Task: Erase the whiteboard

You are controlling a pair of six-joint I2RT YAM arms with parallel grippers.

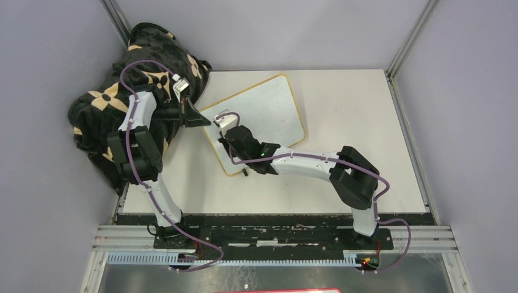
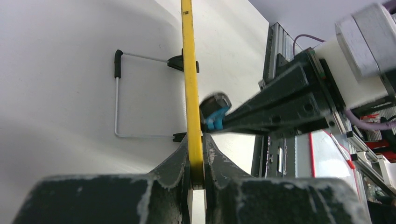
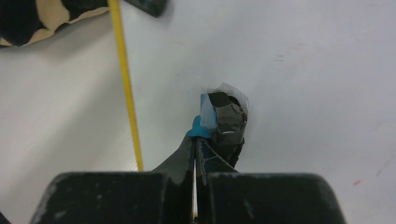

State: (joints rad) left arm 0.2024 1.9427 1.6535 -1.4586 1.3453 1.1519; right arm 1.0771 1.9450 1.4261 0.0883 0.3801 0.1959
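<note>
The whiteboard (image 1: 269, 113) lies slanted on the table, white with a thin yellow frame. My left gripper (image 1: 200, 117) is shut on its left edge. In the left wrist view the yellow frame (image 2: 188, 84) runs up from between the closed jaws of the left gripper (image 2: 196, 145), with a wire stand and black feet (image 2: 116, 100) to its left. My right gripper (image 1: 227, 127) is shut on a small blue-and-black eraser (image 3: 223, 116), held against the board face (image 3: 303, 70). The eraser also shows in the left wrist view (image 2: 215, 109). One small red mark (image 3: 357, 182) and a few small dark marks and faint smudges show; otherwise the face looks white.
The black-and-tan flower-patterned blanket (image 1: 116, 104) is heaped at the far left, under and behind my left arm; a corner shows in the right wrist view (image 3: 28, 14). The white table (image 1: 354, 122) extends right of the board. Metal rails (image 1: 275, 235) run along the near edge.
</note>
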